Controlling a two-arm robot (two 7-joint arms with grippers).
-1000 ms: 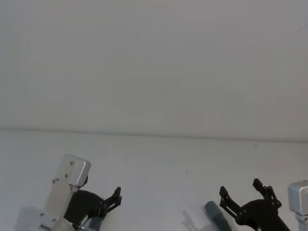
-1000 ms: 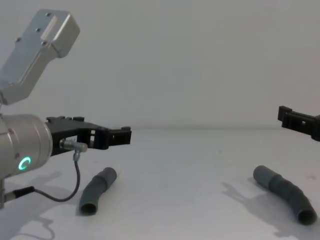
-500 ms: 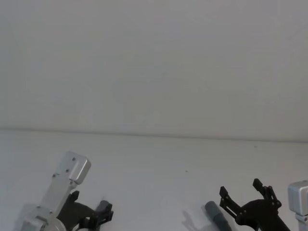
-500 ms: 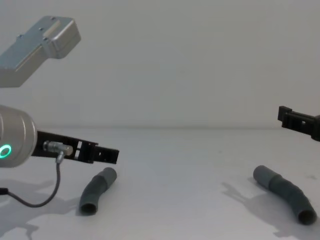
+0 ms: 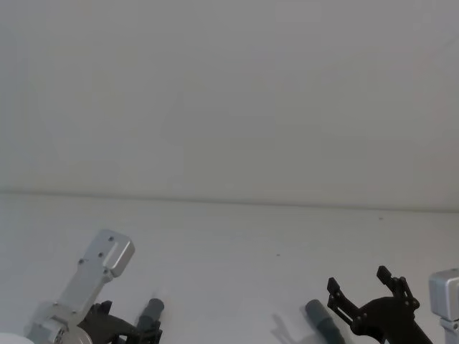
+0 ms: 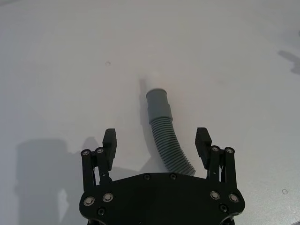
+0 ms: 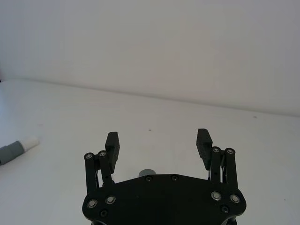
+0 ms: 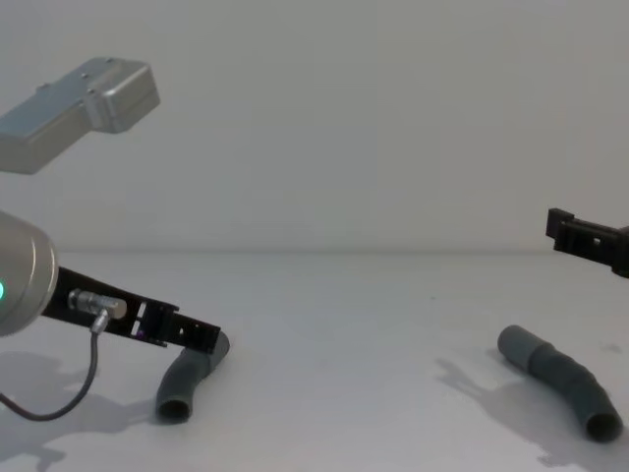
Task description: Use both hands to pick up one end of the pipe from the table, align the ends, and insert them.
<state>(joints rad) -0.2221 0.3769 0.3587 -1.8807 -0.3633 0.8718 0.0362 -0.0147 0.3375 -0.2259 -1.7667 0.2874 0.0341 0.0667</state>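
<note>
We see the left gripper (image 6: 156, 138) tilted down low over the table (image 8: 373, 324) on the robot's left side, its two black fingers (image 6: 110, 140) spread wide with the shorter hose piece (image 6: 164, 136) running between them; neither finger touches the hose. That piece lies curved on the table, with its smooth grey collar (image 6: 158, 103) pointing away from the gripper and its ribbed part passing under the gripper's body. In the chest view the left gripper (image 8: 197, 332) overlaps the far end of the shorter hose piece (image 8: 185, 382), and we cannot tell whether the fingertips touch the table. The right gripper (image 7: 158, 138) hangs above the table on the robot's right side, also spread apart and holding nothing. In the chest view the right gripper (image 8: 580, 236) sits well above the longer hose piece (image 8: 560, 379), which lies curved on the table with one end towards the middle. The two pieces lie well apart. From the right wrist we also catch a grey hose end with a white tip (image 7: 32, 142) lying on the table, away from that gripper.
</note>
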